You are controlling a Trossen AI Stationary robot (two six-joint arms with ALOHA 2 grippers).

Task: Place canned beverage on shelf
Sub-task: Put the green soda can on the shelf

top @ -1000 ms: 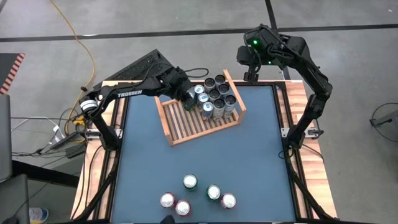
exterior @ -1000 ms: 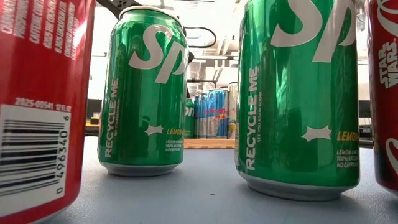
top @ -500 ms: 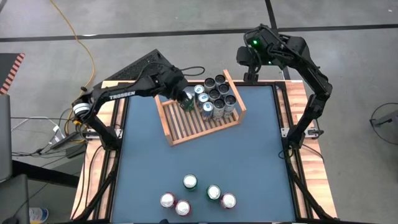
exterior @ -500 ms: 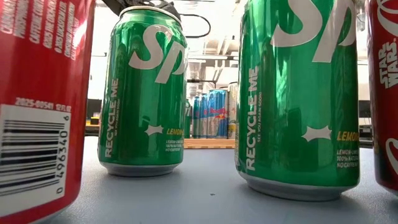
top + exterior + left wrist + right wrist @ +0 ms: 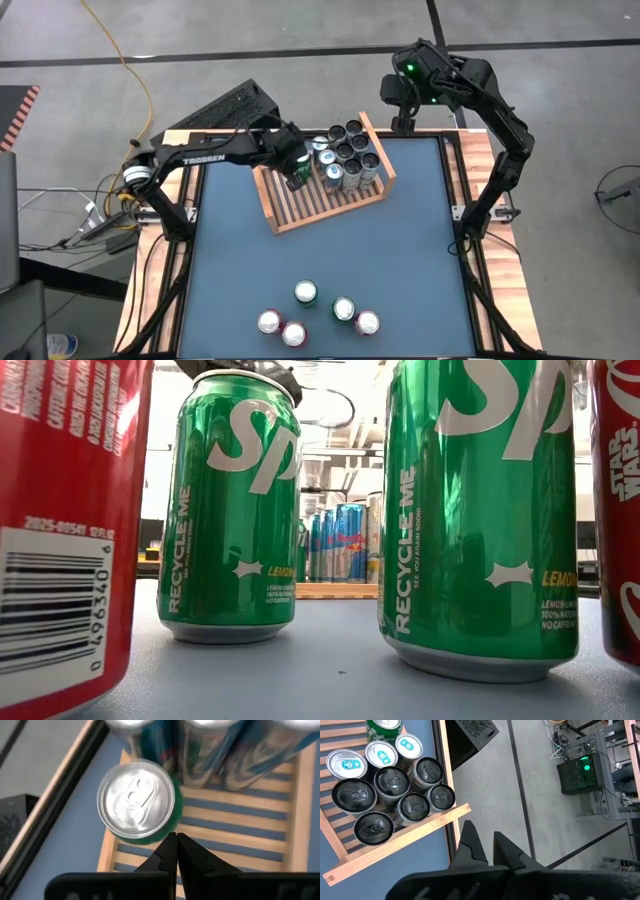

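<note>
With the green can (image 5: 137,802) standing upright on the shelf (image 5: 322,199) beside the blue cans (image 5: 327,160), nudge it into place with the left gripper (image 5: 176,851), fingers pressed together and empty; the right gripper (image 5: 487,849), likewise closed, waits behind the shelf.

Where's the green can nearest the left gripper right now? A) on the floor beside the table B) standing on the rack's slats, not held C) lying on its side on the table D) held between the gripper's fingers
B: the left wrist view shows the green can upright on the rack, while the left gripper is shut and empty just beside it.
</note>
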